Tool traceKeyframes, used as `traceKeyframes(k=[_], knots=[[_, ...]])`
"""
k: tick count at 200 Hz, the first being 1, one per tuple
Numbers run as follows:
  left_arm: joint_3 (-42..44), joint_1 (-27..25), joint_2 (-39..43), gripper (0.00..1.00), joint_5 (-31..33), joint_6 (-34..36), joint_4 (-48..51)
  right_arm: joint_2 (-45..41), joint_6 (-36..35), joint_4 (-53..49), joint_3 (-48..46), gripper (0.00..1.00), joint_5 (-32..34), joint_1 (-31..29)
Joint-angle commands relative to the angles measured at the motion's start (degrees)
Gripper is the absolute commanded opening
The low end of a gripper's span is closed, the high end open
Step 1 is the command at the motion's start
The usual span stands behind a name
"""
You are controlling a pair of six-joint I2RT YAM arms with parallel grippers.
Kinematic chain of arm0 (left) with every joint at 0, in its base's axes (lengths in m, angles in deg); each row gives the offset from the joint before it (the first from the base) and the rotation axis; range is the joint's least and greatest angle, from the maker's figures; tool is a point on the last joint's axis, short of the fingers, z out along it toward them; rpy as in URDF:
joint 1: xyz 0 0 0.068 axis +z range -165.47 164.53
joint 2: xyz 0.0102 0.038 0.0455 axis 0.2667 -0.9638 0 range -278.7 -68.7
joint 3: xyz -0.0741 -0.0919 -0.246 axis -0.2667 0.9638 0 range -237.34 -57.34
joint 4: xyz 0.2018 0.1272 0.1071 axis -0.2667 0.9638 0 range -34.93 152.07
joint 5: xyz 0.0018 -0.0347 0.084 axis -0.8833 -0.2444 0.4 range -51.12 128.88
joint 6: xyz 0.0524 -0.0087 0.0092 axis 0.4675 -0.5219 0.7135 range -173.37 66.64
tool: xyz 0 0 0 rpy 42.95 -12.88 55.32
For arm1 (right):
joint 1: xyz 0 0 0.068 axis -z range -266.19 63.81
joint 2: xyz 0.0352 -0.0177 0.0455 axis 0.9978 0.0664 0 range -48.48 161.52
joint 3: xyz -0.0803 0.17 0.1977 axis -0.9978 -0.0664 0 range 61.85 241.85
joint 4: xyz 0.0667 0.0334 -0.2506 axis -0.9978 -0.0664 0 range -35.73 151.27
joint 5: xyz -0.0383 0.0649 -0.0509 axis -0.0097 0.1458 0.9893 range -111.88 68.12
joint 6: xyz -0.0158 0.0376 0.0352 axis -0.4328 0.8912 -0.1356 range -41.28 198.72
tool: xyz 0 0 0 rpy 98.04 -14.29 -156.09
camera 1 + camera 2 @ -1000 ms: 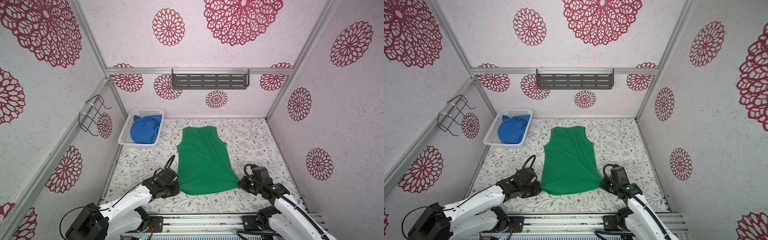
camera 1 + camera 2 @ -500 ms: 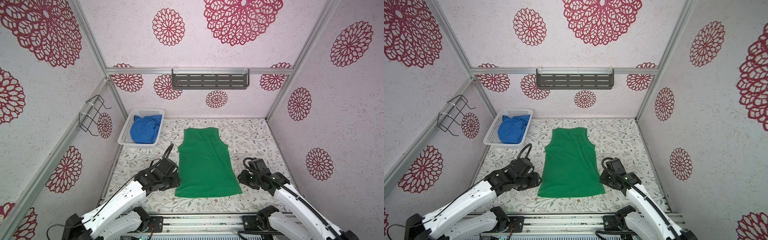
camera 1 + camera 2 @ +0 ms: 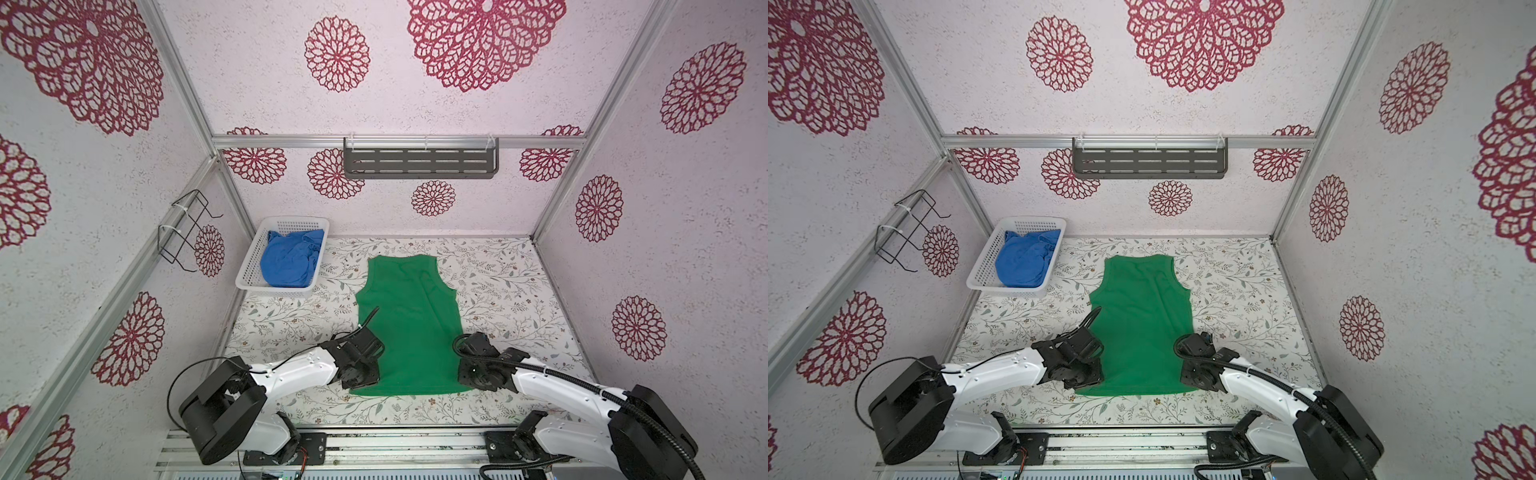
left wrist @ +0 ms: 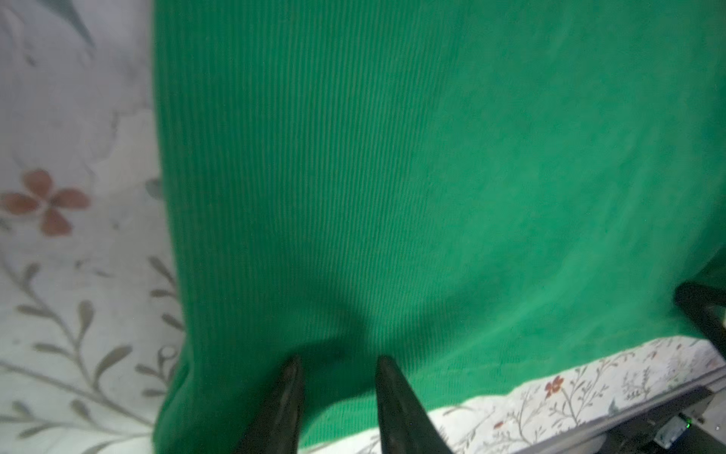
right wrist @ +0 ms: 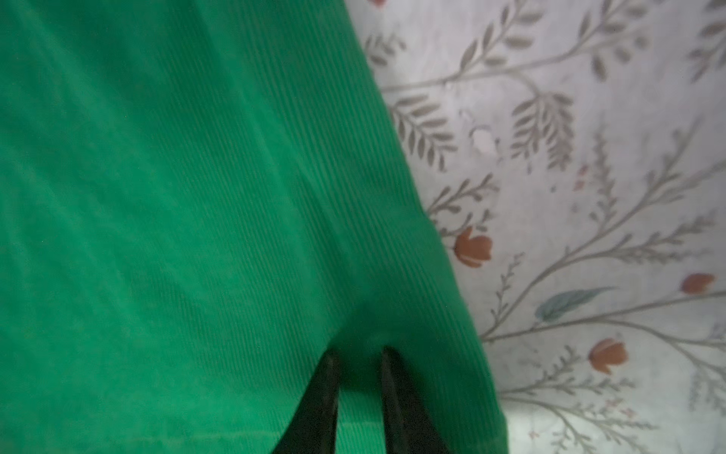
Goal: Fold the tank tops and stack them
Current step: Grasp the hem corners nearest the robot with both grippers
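Workspace seen from above, with two wrist close-ups. Two tank tops are present. One green tank top [image 3: 409,324] lies spread flat near the middle of the floral table [image 3: 519,291], neck toward the back wall and hem toward the arms. One blue tank top [image 3: 289,264] lies crumpled inside the single white basket [image 3: 274,291] at the table's back left corner, well apart from the green one.

Two grippers work at the hem corners. The left gripper [image 4: 338,359] stands over the hem's left corner, its two fingers parted by a moderate gap and holding nothing. The right gripper [image 5: 359,351] stands over the hem's right corner, fingers parted by a narrower gap, with flat ribbed cloth showing between them and none visibly gathered.

One grey slotted shelf [image 3: 419,163] hangs on the back wall. One black wire rack [image 3: 187,230] hangs on the left wall.
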Motion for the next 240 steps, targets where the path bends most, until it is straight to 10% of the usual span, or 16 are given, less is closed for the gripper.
traceKeyframes(k=[1,52,98,155,240], knots=[[5.62,0.1,2.27,0.35,2.8,-4.67,3.24,5.17,6.11,6.14,-1.15,0.24,-0.88,-4.63],[10.79,4.71,13.46,0.36,5.27,-5.83,9.9,15.12,5.66,5.67,7.13,0.36,-1.87,-14.31],[13.43,8.96,18.46,0.36,4.89,-3.49,13.29,3.1,3.63,-8.57,11.76,0.53,1.02,-12.59],[12.44,9.51,15.76,0.36,3.79,-1.35,12.49,-11.38,7.63,-20.24,5.13,0.41,2.22,-3.99],[9.97,9.51,13.64,0.35,6.65,-0.19,17.78,2.35,7.42,-14.88,1.93,0.43,6.71,-5.2]])
